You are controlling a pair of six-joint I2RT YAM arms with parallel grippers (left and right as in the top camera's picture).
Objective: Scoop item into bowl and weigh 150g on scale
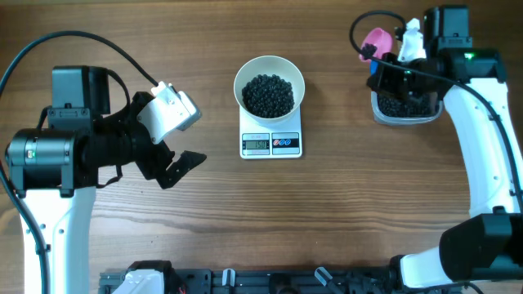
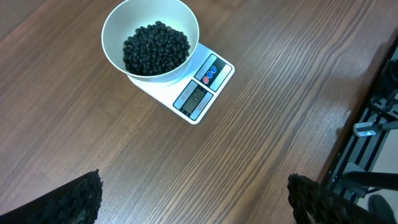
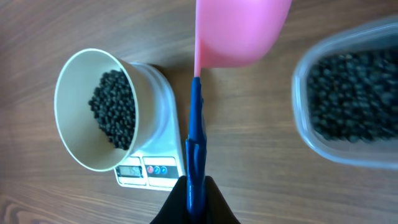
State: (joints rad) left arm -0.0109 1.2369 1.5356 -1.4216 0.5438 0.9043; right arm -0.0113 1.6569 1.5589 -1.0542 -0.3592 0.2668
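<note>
Left gripper agape over wood-grain table.

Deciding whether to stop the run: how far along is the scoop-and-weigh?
Done: bowl sits on the scale with beads in it. In hand: right end effector shut on the scoop handle, beside the tub; left end effector open, empty. Left: confirming the weight. The display reads about 150, but more scoops may be needed.

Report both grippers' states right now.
Left gripper: open, holding nothing.
Right gripper: shut on the scoop, by its blue handle.
</note>
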